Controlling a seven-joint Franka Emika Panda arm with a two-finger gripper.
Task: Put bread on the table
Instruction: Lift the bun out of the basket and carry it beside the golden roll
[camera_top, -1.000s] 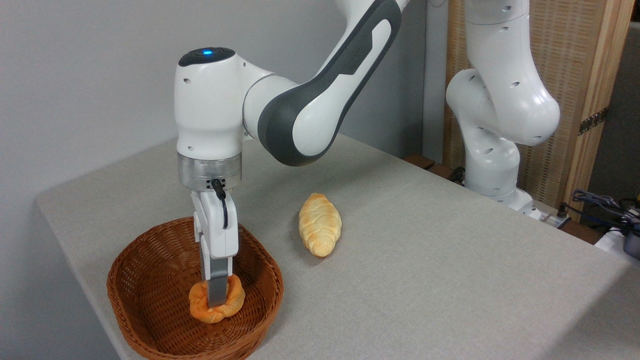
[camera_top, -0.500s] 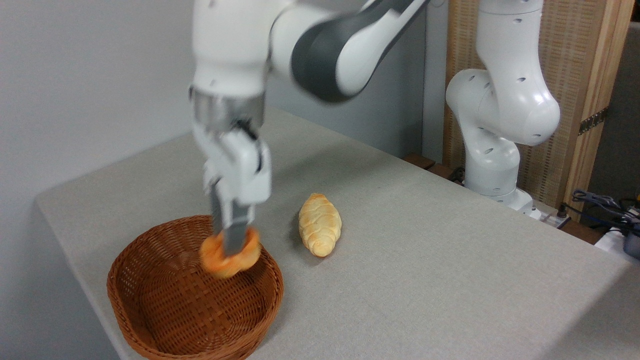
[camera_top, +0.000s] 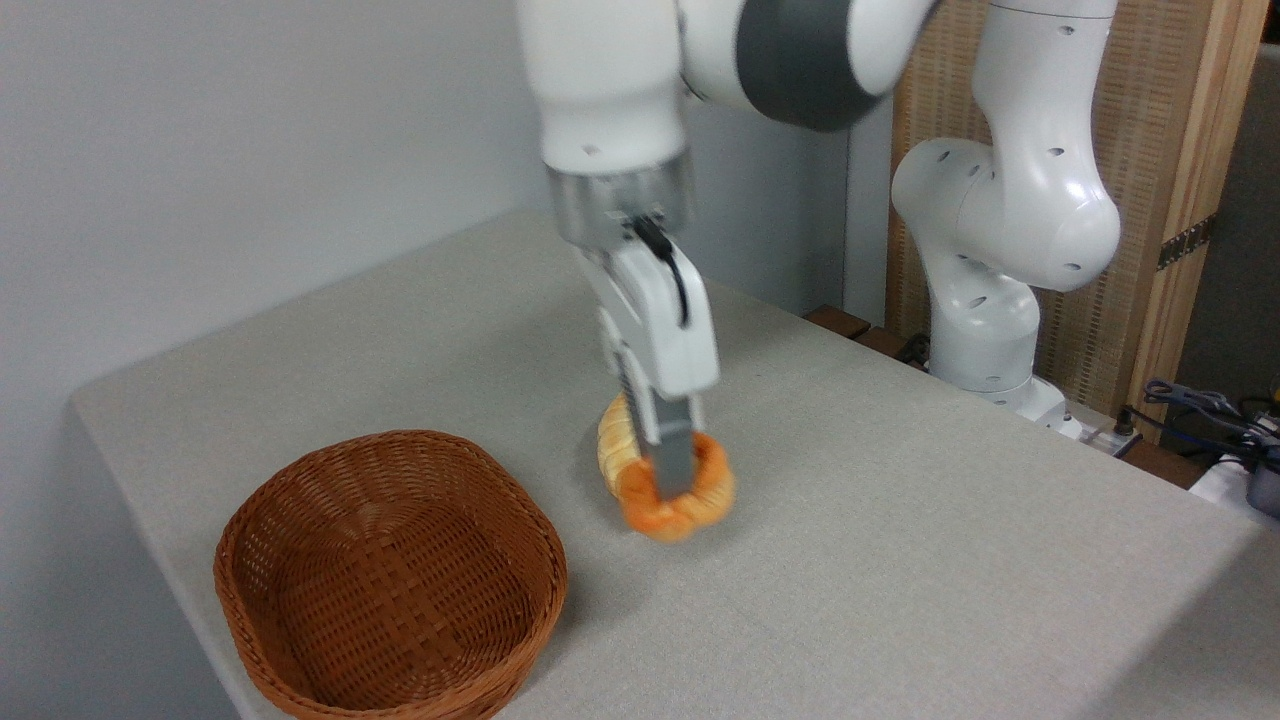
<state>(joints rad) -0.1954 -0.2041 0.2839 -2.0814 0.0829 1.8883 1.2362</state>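
Note:
The bread (camera_top: 702, 500), a small round orange knotted bun, hangs in the air with my gripper (camera_top: 676, 482) shut on it. It is held above the table (camera_top: 900, 560), right of the basket, and covers most of the pale yellow loaf (camera_top: 612, 445) behind it. One grey finger (camera_top: 672, 455) runs down the bun's front; the other is hidden behind it. The table is a wide grey-beige cloth-covered top.
A brown wicker basket (camera_top: 390, 575) stands at the front left of the table with nothing in it. The arm's white base (camera_top: 985, 290) rises at the back right, with cables (camera_top: 1200, 405) beyond the table's right edge.
The gripper has lifted the bread out of the basket and carried it to the right, over the table in front of the pale loaf. The basket now holds nothing.

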